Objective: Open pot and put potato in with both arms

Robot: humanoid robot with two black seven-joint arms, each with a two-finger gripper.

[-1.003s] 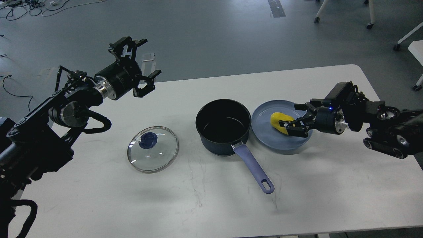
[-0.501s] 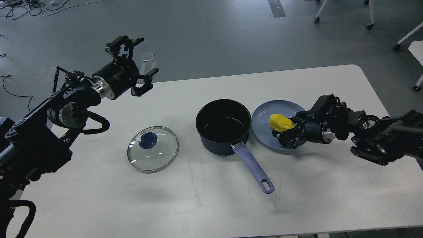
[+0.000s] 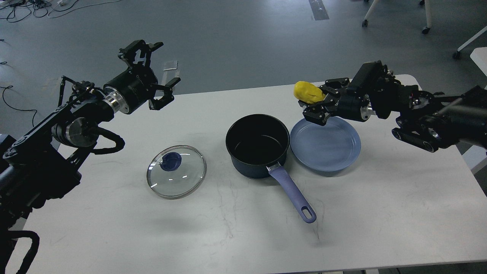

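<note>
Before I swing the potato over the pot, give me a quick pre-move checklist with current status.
1. Yellow potato held in right pincer: ok.
2. Potato clear above the blue plate: ok.
3. Dark pot uncovered, nothing visible inside: ok.
4. Glass lid lying flat on the white table, apart from the pot: ok.
5. Left pincer open, raised, away from the pot: ok.
6. Grip firmness on potato: cannot tell.
</note>
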